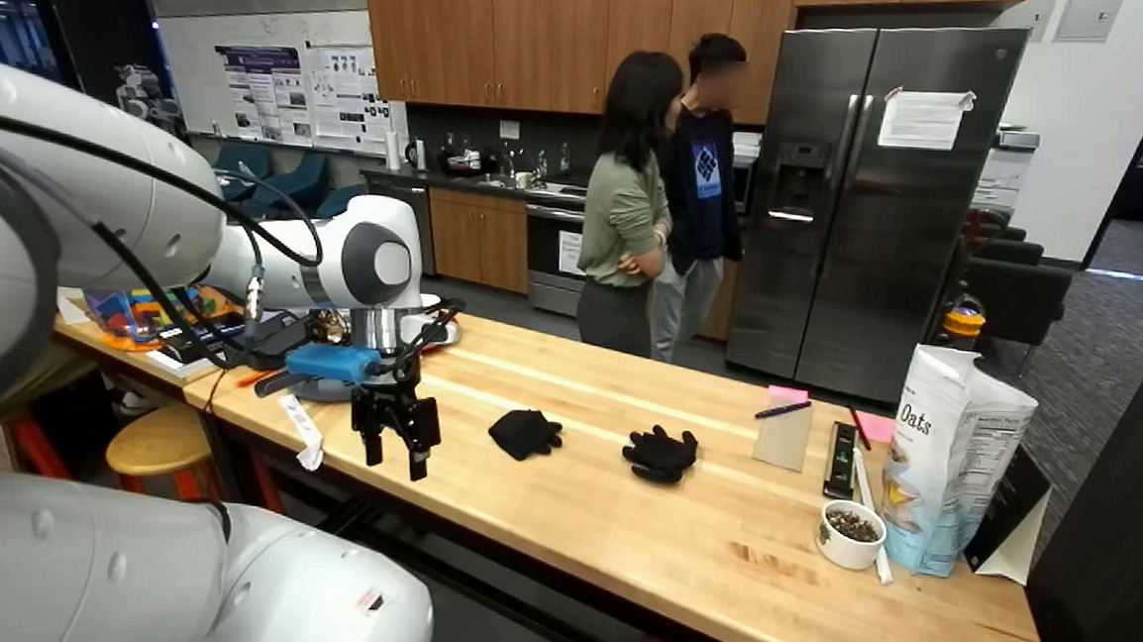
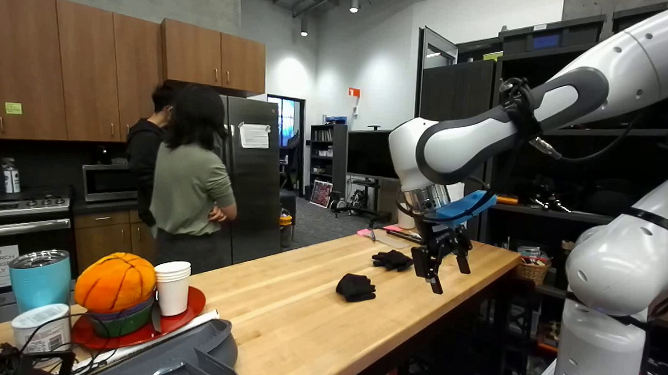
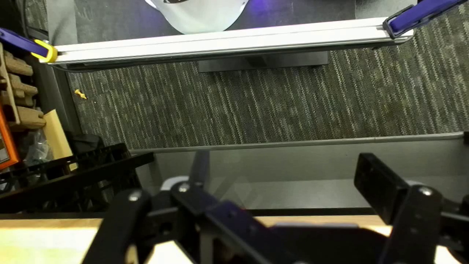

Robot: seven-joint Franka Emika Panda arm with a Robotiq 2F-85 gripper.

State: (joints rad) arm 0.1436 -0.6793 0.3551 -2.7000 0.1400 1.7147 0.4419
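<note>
My gripper hangs fingers-down above the near edge of the wooden table, its jaws wide apart and holding nothing. The gripper looks just as wide in an exterior view. Nearest to it on the tabletop lie two black gloves, both apart from the fingers. One glove is bunched up; the second glove lies with its fingers spread. The bunched glove and the spread glove show in both exterior views. Between the fingers of the gripper, the wrist view shows a grey under-table surface and carpet.
An oats bag, a small cup and a black level stand or lie at one table end. At the opposite end are a red plate, paper cups, an orange plush ball and a teal tumbler. Two people stand behind the table.
</note>
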